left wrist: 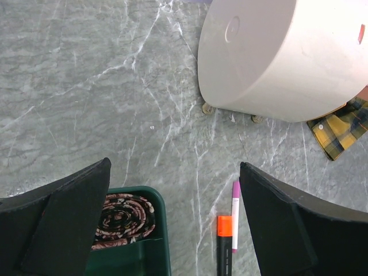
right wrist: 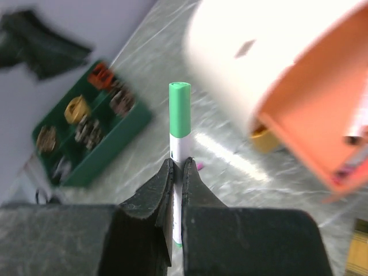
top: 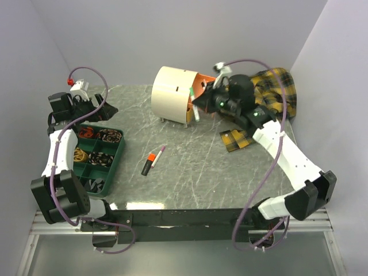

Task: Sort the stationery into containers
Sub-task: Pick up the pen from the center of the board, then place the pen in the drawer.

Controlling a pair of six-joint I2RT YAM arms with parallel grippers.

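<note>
My right gripper (right wrist: 178, 167) is shut on a thin white pen with a green cap (right wrist: 179, 106), held above the table beside the cream round-topped cabinet (top: 171, 94). The cabinet's orange drawer (right wrist: 310, 115) stands pulled open just right of the pen. In the top view this gripper (top: 199, 104) is at the drawer's front. An orange-capped black marker (top: 150, 163) and a pink-capped pen (top: 159, 152) lie side by side mid-table. My left gripper (left wrist: 172, 230) is open and empty off to their left, over the back end of the green tray, with nothing between its fingers.
A green compartment tray (top: 117, 150) with rolled bands stands at the left; its corner shows in the left wrist view (left wrist: 150, 253). The yellow plaid cloth (top: 277, 87) lies at the back right, a smaller piece (top: 238, 140) under the right arm.
</note>
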